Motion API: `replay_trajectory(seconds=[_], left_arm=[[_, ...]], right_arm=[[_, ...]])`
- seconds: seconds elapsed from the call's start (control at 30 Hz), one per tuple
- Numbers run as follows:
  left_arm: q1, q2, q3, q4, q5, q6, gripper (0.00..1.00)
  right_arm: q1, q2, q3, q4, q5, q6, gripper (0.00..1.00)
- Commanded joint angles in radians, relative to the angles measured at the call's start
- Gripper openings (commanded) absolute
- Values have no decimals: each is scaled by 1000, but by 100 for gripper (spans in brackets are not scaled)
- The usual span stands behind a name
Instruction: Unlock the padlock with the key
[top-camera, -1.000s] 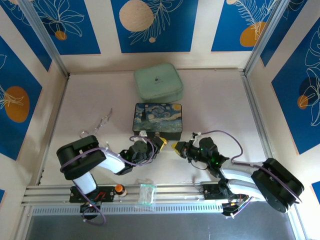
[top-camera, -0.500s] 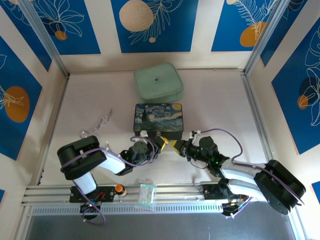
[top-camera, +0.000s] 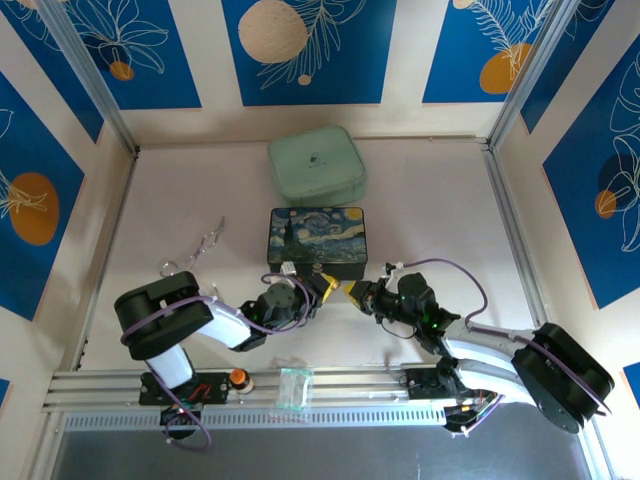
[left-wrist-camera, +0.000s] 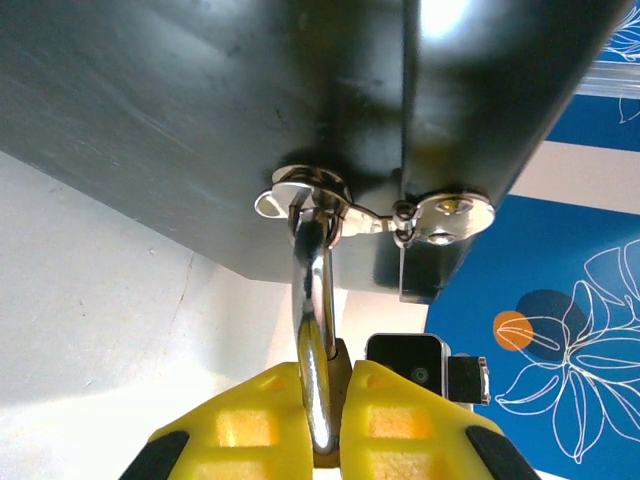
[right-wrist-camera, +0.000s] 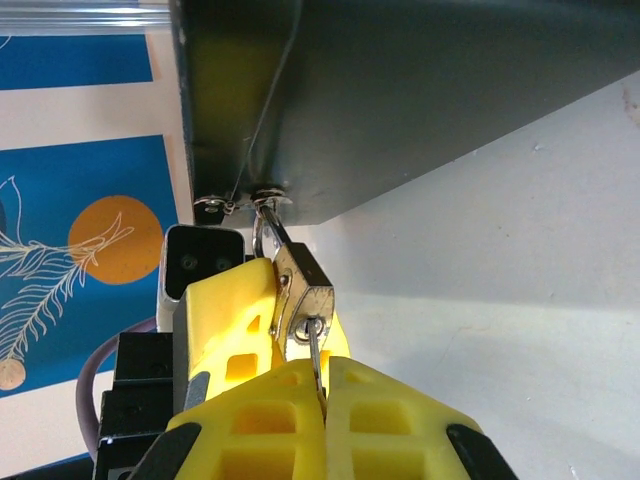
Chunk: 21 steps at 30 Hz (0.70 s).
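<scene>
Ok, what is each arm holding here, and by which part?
Left fingers clamp the padlock by its brass body, shackle through the box's latch. Right fingers pinch the key by its rear end, tip at the keyhole.

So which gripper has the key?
The right gripper, pinching the key at the padlock; the left gripper clamps that padlock.

Padlock (left-wrist-camera: 318, 340) body all but buried between the pads of my left tool (left-wrist-camera: 327, 390), only shackle and a brass sliver clear, key (right-wrist-camera: 316, 352) head swallowed inside my right tool (right-wrist-camera: 323, 375), depth in the keyhole untellable, box (right-wrist-camera: 400, 90) cut off by frame edges
</scene>
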Motion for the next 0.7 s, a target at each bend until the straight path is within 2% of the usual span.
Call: replay_trajectory(seconds=[0.0,0.5,0.67], left_arm=[[-13,-21,7,93,-12,2,0],[-42,13,18,145,-2,-17,0],[-46,20,8,148,-15,-16,0]], right_arm=[[12,7,18,4,30,-2,0],[11,96,25,135,-9,-8,0],[13,78,11,136,7,-6,0]])
